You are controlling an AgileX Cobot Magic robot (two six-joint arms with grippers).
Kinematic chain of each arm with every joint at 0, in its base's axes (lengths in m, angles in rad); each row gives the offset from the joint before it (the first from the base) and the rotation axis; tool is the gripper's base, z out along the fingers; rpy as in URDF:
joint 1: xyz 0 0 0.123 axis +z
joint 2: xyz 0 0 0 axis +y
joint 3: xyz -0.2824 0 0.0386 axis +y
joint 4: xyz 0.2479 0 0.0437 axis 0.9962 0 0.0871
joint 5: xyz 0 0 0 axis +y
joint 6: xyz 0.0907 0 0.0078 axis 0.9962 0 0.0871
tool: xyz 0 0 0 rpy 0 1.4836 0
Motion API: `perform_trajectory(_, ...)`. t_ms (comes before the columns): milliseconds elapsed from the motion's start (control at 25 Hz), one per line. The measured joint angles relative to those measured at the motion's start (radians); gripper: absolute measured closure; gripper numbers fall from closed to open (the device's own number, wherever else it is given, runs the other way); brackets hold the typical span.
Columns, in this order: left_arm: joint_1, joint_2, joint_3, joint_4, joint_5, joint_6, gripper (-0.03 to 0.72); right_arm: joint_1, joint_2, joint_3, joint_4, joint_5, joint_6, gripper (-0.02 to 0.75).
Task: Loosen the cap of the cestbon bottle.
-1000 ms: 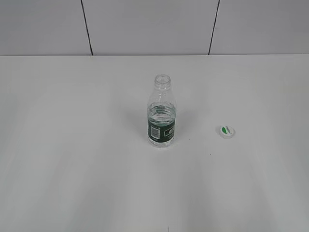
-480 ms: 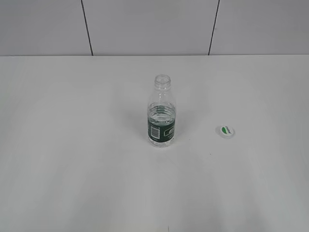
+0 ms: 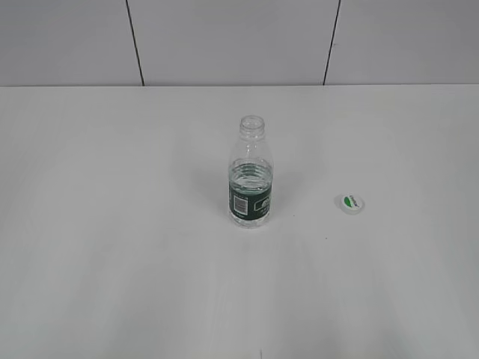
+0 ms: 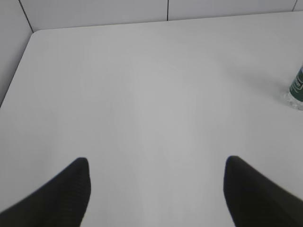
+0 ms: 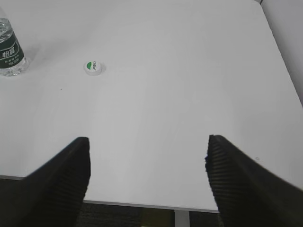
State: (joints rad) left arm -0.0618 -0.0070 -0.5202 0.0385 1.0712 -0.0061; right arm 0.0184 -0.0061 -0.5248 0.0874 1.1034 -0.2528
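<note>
The small clear plastic cestbon bottle (image 3: pixel 250 172) with its dark green label band stands upright near the middle of the white bench (image 3: pixel 112 262), its long axis vertical and its threaded neck bare. The small round white screw cap (image 3: pixel 350 202) with the green leaf mark is already off; it lies flat on the bench at about three o'clock from the bottle, well apart from it. By my reckoning the loosening is done, and more than done, since the cap is wholly free of the neck.

My left gripper (image 4: pixel 156 194) hangs released over bare bench, jaws spread wide with nothing between them. From it the bottle (image 4: pixel 297 90) sits at about two o'clock, at the very edge of that wrist's view. My right gripper (image 5: pixel 147 182) is likewise released and empty, poised near the bench's front edge. From it the cap (image 5: pixel 93 67) lies at roughly eleven o'clock and the bottle (image 5: pixel 10 52) at about ten o'clock, farther off.

Neither of my grippers shows in the exterior view, so both are drawn well back. If anything more were wanted of the cap, my right arm looks the better placed, since the cap lies on its side of the bottle.
</note>
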Motion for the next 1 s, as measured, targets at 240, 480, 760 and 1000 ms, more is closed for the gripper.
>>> perform_trajectory(240, 0.000, 0.000, 0.000, -0.009, 0.000, 0.000, 0.161, 0.007, 0.000, 0.000, 0.000, 0.000, 0.000, 0.155)
perform_trajectory(480, 0.000, 0.000, 0.000, -0.011, 0.000, 0.000, 0.161, 0.008, 0.000, 0.000, 0.000, 0.000, 0.000, 0.155)
perform_trajectory(760, 0.000, 0.000, 0.000, -0.012, 0.000, 0.000, 0.164, 0.008, 0.000, 0.003, 0.000, 0.000, 0.000, 0.155)
perform_trajectory(1000, 0.000, 0.000, 0.000, -0.016, 0.000, 0.000, 0.170, 0.008, 0.000, 0.003, 0.000, 0.000, 0.000, 0.155)
